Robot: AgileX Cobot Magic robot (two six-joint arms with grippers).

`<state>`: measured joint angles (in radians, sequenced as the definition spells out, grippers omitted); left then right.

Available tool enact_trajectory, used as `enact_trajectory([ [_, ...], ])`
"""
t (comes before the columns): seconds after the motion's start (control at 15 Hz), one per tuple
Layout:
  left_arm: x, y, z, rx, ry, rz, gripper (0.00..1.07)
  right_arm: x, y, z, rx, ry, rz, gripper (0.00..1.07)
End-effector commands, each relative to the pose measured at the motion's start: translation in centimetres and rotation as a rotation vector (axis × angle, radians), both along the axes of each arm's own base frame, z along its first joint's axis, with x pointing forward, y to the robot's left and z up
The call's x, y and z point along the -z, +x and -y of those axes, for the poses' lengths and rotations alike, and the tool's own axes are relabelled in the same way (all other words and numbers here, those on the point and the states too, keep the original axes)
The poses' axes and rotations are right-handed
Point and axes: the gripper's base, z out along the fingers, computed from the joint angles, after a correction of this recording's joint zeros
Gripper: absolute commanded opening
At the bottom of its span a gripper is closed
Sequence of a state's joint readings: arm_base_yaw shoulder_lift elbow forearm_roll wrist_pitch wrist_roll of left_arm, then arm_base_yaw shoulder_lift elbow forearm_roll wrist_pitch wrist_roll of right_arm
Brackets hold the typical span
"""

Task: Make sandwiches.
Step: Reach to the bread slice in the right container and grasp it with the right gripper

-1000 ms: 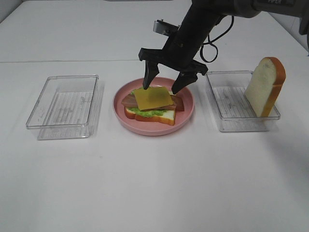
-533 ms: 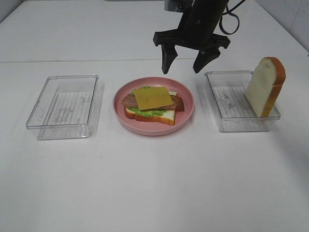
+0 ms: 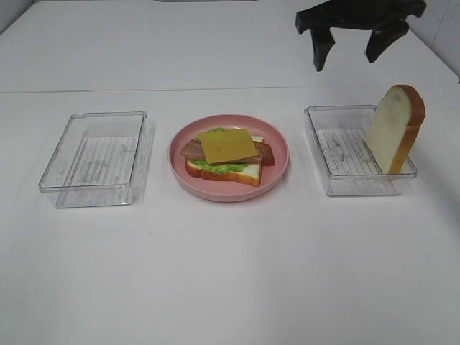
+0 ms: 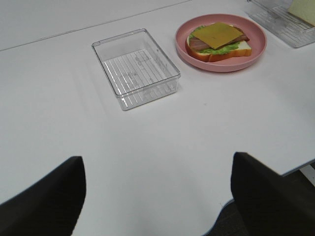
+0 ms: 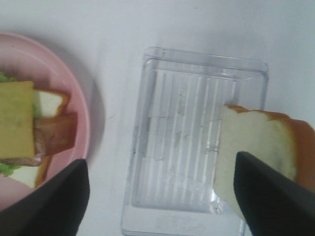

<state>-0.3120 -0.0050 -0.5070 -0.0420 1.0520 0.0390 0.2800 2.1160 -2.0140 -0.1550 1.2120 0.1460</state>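
Observation:
An open-faced sandwich stack [image 3: 226, 151] lies on the pink plate [image 3: 279, 167]: a bread slice, green lettuce, bacon strips, and a yellow cheese slice [image 3: 226, 145] on top. A second bread slice [image 3: 394, 128] stands upright against the far right end of the right clear tray [image 3: 338, 183]. My right gripper [image 3: 348, 50] hangs open and empty, high above that tray's back edge. The right wrist view shows the right gripper [image 5: 162, 201] over the tray [image 5: 192, 147], the bread slice [image 5: 256, 147] and the plate's edge [image 5: 81, 113]. My left gripper [image 4: 157, 206] is open and empty, well back from the stack [image 4: 219, 37].
An empty clear tray [image 3: 93, 158] sits left of the plate and shows as a tray [image 4: 135, 66] in the left wrist view. The white table's front edge [image 4: 295, 167] lies near the left gripper.
My right gripper has risen from just above the cheese on the plate and swung right, now high over the right tray. The cheese stays on the stack.

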Motion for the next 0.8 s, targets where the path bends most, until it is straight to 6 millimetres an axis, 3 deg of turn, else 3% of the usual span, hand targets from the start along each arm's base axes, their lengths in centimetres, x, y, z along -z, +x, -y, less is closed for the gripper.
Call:
enact_trajectory([
  [0.07,0.0,-0.2,-0.1,0.004,-0.01,0.029,0.77,-1.0,-0.5,2.8,0.078,-0.01,-0.05,0.76],
  [0.13,0.0,-0.2,-0.1,0.004,-0.01,0.029,0.77,-1.4,-0.3,4.7,0.116,0.013,-0.048,0.76],
  [0.33,0.0,-0.2,-0.1,0.004,-0.01,0.029,0.77,-1.4,0.0,7.9,0.146,0.117,-0.07,0.76],
  [0.53,0.0,-0.2,-0.1,0.004,-0.01,0.029,0.77,-1.5,-0.4,9.9,0.168,0.125,-0.079,0.76],
  [0.8,0.0,-0.2,-0.1,0.004,-0.011,0.029,0.77,0.5,-1.6,10.7,0.174,0.159,-0.172,0.76],
])
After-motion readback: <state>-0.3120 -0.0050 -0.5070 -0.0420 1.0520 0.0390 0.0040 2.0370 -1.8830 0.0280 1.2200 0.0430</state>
